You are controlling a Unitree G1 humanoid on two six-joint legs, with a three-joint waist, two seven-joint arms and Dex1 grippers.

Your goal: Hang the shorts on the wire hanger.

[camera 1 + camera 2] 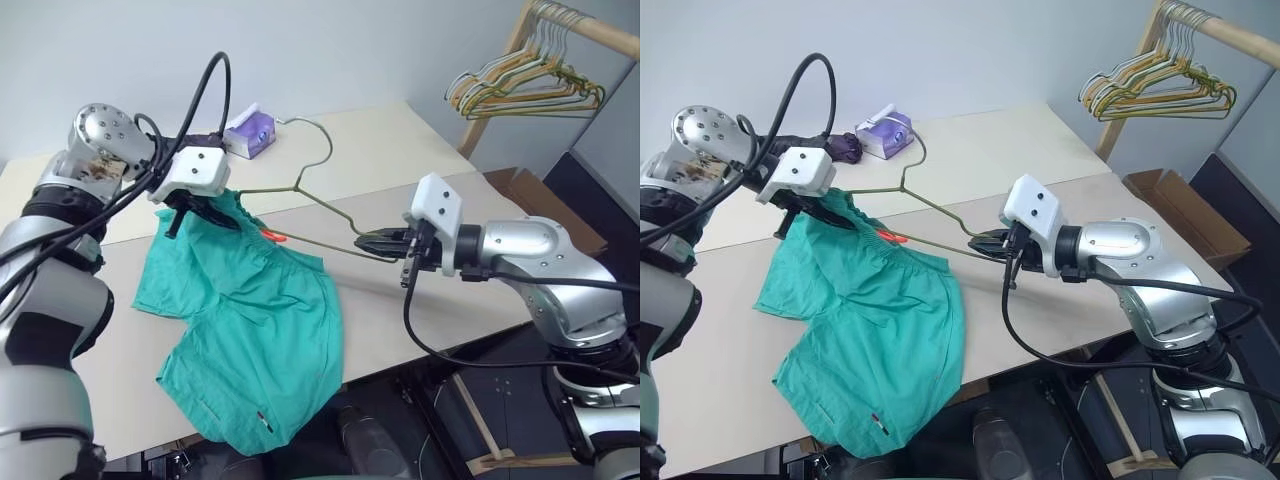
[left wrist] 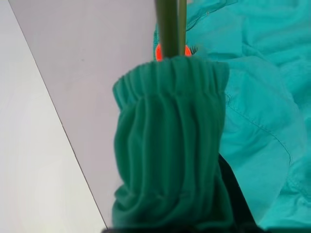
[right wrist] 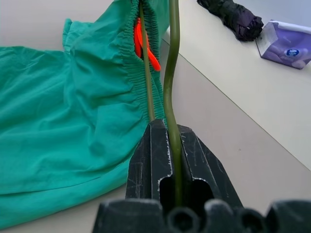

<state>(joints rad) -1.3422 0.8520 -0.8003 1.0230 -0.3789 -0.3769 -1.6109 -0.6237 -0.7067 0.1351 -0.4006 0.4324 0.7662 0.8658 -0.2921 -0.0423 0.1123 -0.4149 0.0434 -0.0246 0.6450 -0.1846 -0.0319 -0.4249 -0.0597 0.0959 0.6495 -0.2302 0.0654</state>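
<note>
While right claw (image 1: 385, 242) pinches wire hanger (image 1: 318, 205), left claw (image 1: 197, 212) grips shorts (image 1: 260, 340) waistband

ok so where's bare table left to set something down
Bare: the far table right of the tissue pack, behind the hanger; and the near strip right of the shorts, under the right gripper. Crowded: far left, where the left gripper pinches the waistband by the umbrella.

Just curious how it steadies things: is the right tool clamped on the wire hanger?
Yes, the right tool is shut on the wire hanger, whose thin wire runs between its two black fingers toward the shorts.
</note>
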